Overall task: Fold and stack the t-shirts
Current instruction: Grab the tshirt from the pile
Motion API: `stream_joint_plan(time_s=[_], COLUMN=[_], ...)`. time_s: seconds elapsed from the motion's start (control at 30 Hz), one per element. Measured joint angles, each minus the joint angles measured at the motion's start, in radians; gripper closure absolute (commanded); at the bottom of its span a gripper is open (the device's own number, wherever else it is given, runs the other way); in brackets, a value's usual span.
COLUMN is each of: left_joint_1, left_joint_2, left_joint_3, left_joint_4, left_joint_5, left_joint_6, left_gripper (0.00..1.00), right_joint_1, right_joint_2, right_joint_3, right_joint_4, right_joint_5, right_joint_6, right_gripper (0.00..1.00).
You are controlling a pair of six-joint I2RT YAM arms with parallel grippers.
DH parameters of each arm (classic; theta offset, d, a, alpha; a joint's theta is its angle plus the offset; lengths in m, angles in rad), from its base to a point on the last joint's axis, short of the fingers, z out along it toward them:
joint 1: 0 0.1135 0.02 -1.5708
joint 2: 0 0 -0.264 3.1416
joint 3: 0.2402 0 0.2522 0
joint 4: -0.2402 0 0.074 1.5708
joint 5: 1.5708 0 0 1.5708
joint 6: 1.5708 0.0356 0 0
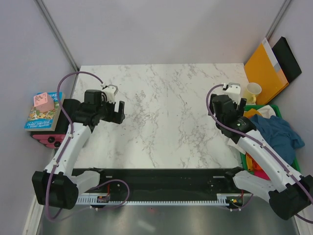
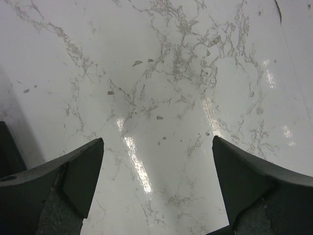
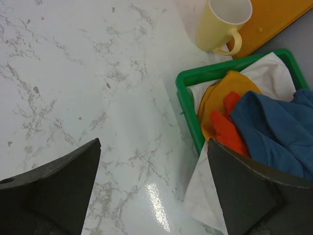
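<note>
Off the right-hand edge of the marble table, a green basket holds the t-shirts in a loose heap, none of them folded. From the overhead camera the dark teal-blue tee lies on top and spills over the basket's far side. A scrap of pink tee peeks out low down beside the right arm (neither wrist camera catches that bit).

The right wrist camera gets much closer. Beside the blue tee lie a bright orange tee and a mustard-yellow tee. There is also a white cloth, which drapes over the near rim onto the table. A pale yellow mug stands just beyond the basket, next to an orange envelope.

The right gripper hovers over bare marble just beside the basket, its fingers spread wide with nothing between them. The left gripper is spread just as wide and equally empty, well apart from the shirts. Its own camera shows only veined stone and glare.

Only the overhead view shows a picture book off the table's left edge, with a pink block on top.
</note>
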Motion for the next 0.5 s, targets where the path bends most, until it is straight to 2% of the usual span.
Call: stream_joint_plan(time_s=[0.5], left_joint_1=[0.047], left_joint_2=[0.006], left_joint_3=[0.000], left_joint_4=[0.026], left_joint_5=[-0.006], left_joint_6=[-0.001], left_gripper=[0.00], right_joint_1=[0.000], right_joint_2=[-0.029], right_joint_3=[-0.014], right_joint_4=[0.008], right_joint_5=[0.040], right_joint_6=[-0.027], right_gripper=[0.02])
